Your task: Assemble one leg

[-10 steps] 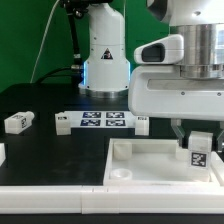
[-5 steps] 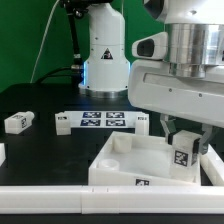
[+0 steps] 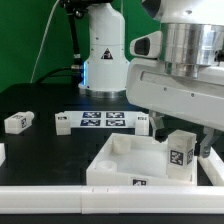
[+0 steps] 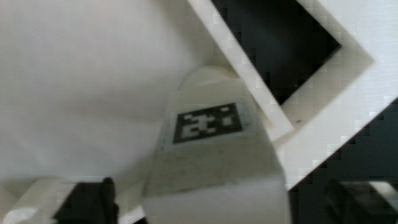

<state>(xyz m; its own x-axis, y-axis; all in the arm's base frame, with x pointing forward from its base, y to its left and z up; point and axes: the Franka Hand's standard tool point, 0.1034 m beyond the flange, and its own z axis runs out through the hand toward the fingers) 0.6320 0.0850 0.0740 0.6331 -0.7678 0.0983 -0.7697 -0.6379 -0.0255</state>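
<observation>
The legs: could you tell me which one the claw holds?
None now; it has let go of the leg over the tray, at the exterior view's right; another leg lies loose at the left.

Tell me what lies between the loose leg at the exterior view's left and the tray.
In the exterior view, the marker board lies between the loose leg and the tray; otherwise only bare black table.

Small chunky white plastic leg post (image 3: 180, 155), roughly cuboid, black-and-white square marker tag on near face. Stands slightly tilted over large white tray piece, at about 4 o'clock in exterior view. Wrist view: leg (image 4: 217, 150) tag-side up, tapering away.
</observation>
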